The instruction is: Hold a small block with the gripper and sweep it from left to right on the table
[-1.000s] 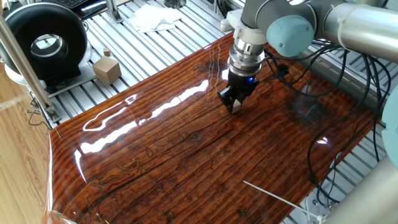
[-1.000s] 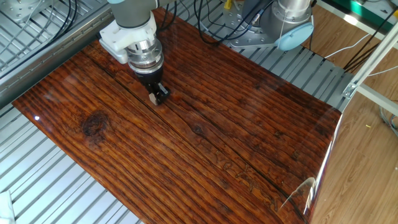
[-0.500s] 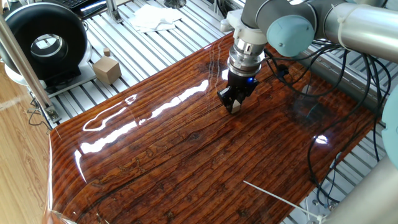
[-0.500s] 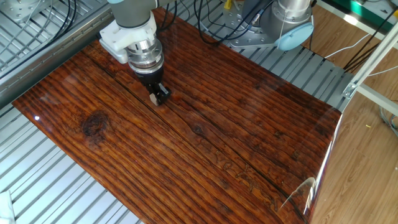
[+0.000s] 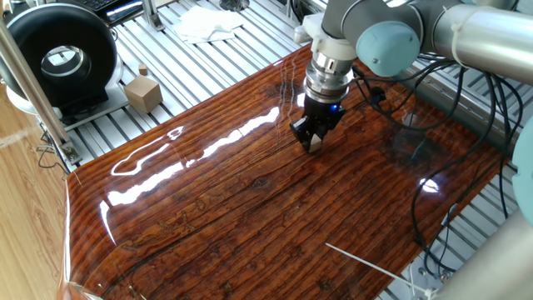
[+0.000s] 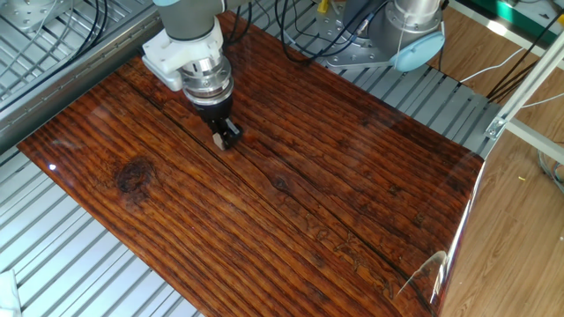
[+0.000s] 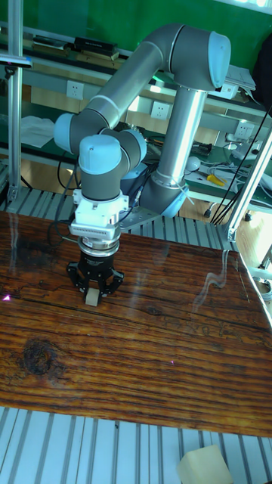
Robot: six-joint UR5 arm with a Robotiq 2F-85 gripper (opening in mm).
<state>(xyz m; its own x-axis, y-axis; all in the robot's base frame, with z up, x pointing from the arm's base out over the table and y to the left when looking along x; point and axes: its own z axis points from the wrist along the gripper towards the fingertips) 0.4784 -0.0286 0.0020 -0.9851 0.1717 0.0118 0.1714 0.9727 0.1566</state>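
Black two-fingered gripper (image 7: 92,293) points straight down, fingers closed on the tiny pale tan wooden block (image 7: 91,297). Block touches the glossy reddish-brown wood-grain table (image 7: 151,355), toward nine o'clock of centre in the tall view.

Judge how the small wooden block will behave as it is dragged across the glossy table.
The small wooden block, pinched in the end effector, looks rigid and light. The glossy table should let it slide easily. Being cube-shaped, it probably won't roll, though it might twist.
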